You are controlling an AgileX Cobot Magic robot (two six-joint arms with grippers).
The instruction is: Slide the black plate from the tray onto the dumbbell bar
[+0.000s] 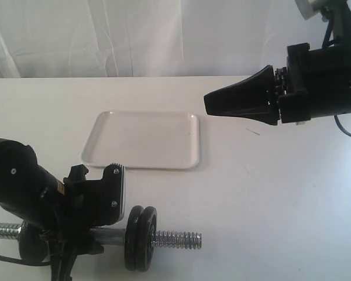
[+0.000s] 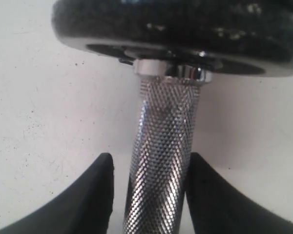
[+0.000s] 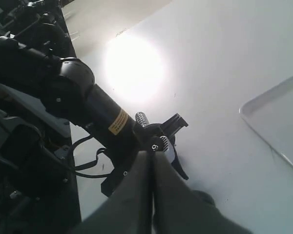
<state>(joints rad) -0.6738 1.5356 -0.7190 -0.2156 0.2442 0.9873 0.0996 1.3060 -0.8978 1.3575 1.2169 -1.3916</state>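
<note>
Left gripper (image 2: pixel 150 156) is closing on the knurled middle of the dumbbell bar (image 1: pixel 175 239), which lies on the table (image 1: pixel 269 193) near the tray (image 1: pixel 140 140); the black plate (image 1: pixel 149 237) sits on that bar against a second disc (image 1: pixel 134 239), just beside this gripper, while the right gripper (image 1: pixel 209 104) hangs above the table, fingers pressed together.

Black arms (image 1: pixel 17 175), yellow label (image 3: pixel 118 122), tapered fingers (image 2: pixel 88 200)

High exterior camera overlooks table (image 1: pixel 269 193); all 3 views share the dumbbell bar (image 1: pixel 175 239).
</note>
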